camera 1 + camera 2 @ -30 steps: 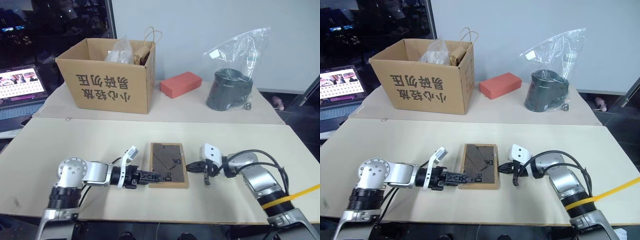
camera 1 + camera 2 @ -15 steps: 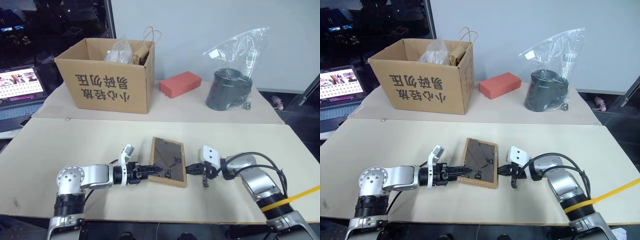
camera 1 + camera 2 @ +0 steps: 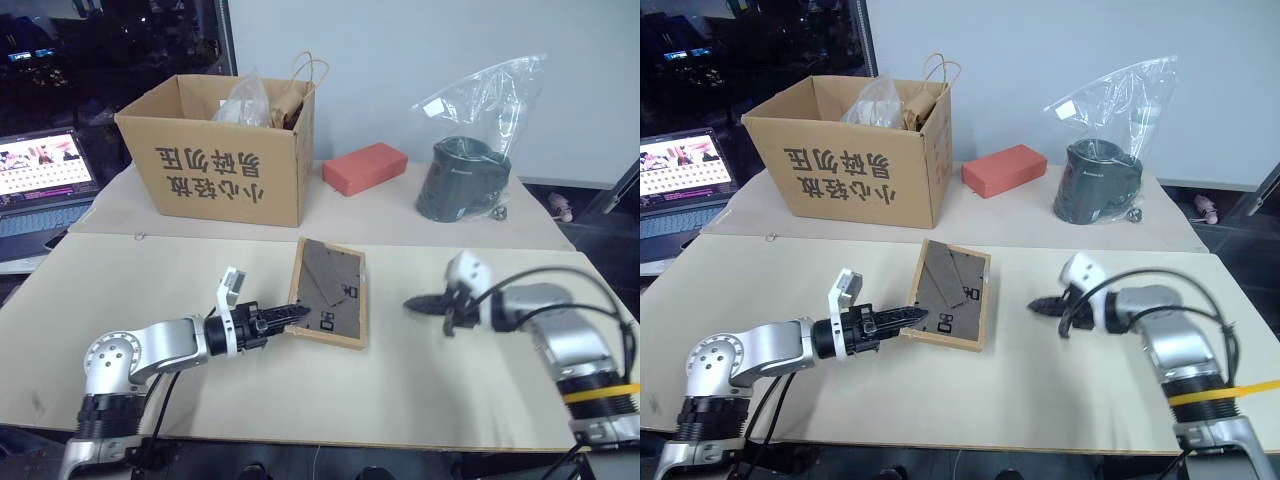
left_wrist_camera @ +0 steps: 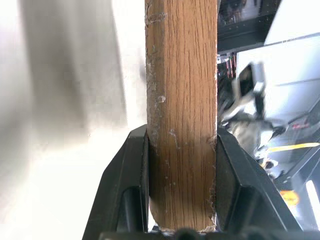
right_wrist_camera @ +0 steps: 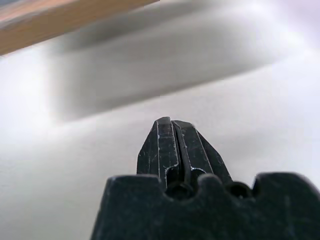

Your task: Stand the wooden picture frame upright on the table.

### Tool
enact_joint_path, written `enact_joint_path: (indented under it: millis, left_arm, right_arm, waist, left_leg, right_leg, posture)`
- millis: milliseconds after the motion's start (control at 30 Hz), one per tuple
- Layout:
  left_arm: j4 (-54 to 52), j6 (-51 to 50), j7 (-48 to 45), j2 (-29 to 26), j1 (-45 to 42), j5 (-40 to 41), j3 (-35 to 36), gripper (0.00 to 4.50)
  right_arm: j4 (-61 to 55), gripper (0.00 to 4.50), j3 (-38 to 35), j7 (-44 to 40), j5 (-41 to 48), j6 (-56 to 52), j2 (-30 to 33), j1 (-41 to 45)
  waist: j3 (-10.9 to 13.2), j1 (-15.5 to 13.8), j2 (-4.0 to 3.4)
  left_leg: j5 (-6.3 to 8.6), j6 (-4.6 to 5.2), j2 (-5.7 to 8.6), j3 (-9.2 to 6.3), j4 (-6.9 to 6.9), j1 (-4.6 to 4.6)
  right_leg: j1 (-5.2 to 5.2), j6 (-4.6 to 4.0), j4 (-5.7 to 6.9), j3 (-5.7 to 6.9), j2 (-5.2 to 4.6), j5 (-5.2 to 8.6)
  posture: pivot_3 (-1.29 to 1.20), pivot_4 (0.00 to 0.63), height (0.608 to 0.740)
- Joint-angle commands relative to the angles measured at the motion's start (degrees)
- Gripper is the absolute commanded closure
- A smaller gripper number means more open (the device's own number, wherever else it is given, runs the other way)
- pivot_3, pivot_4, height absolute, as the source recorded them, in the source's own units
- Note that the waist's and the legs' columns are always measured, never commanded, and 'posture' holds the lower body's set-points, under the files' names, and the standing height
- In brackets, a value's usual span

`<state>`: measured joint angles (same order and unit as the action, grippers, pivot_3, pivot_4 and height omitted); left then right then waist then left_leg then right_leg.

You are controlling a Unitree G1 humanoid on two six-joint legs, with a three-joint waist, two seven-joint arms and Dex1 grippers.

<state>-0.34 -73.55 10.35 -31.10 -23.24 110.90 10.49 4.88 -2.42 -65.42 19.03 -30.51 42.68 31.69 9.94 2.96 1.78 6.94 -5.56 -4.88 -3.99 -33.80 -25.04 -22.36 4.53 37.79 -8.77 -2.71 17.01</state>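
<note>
Two black fingers (image 4: 125, 190) clamp the wooden picture frame (image 4: 182, 125) edge-on.

A cardboard box (image 3: 218, 150) is seen at the back; right of it a red block (image 3: 364, 167), farther right a bagged dark object (image 3: 462, 180), left a laptop (image 3: 40, 180).

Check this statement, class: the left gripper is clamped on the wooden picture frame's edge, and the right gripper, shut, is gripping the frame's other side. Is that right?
Not quite. The left gripper is indeed clamped on the wooden picture frame, but the right gripper, though shut, holds nothing. The left eye view shows it apart from the frame, over the table.
</note>
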Motion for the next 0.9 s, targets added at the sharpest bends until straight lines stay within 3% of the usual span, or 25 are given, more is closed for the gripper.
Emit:
enact_joint_path:
  millis: [33, 200, 367, 533, 900]
  left_arm:
    - [-0.6, 2.7, -1.1, -0.4, -2.5, 2.1, -0.2, 3.37]
    - [-3.0, 4.2, -1.0, 0.4, -3.7, 2.1, -2.1, 3.37]
    - [-3.2, 5.5, -1.4, 1.9, -3.2, 2.1, -1.7, 3.37]
    - [-4.8, 7.1, -0.4, 5.1, -3.0, 2.1, -1.4, 3.37]
    - [-9.5, 9.5, 2.5, 9.1, -1.1, 2.1, -1.7, 3.37]
  right_arm:
    - [-9.6, 3.47, -5.4, -3.9, 17.1, -18.1, 1.9, 5.1]
    - [-18.7, 1.7, -3.5, 0.8, 25.0, -28.4, 0.3, 8.6]
    - [-20.4, 0.08, 1.8, 6.7, 23.6, -28.9, -4.4, 10.0]
    - [-15.9, 0.03, 8.1, 12.8, 15.6, -25.8, -6.9, 13.2]
    - [-14.0, 0.03, 7.5, 15.5, 14.6, -25.7, -7.8, 13.9]
  waist:
    - [0.0, 0.0, -0.01]
    - [0.0, -0.4, 0.0]
    - [0.0, -0.5, 0.02]
    - [0.0, -0.6, 0.01]
    - [0.0, -0.8, 0.01]
  left_leg:
    - [0.0, 0.0, 0.0, 0.0, 0.02, -0.01]
    - [0.01, -0.01, -0.01, -0.02, 0.04, -0.08]
    - [0.05, -0.08, 0.0, -0.06, 0.02, -0.32]
    - [0.03, -0.1, 0.0, -0.07, 0.0, -0.47]
    - [0.03, -0.1, 0.0, -0.09, 0.01, -0.59]
  right_leg:
    - [-0.01, 0.0, -0.02, 0.0, 0.0, 0.0]
    - [-0.03, -0.01, -0.13, 0.04, 0.0, -0.01]
    - [-0.15, -0.01, -0.29, 0.06, 0.0, -0.01]
    - [-0.38, -0.04, -0.15, 0.05, 0.01, -0.03]
    - [-0.48, -0.06, -0.13, 0.06, 0.01, -0.04]
  posture:
    - [0.0, 0.15, 0.74]
    - [0.0, 0.15, 0.74]
    - [0.0, 0.15, 0.74]
    - [0.0, 0.15, 0.74]
    - [0.0, 0.15, 0.74]
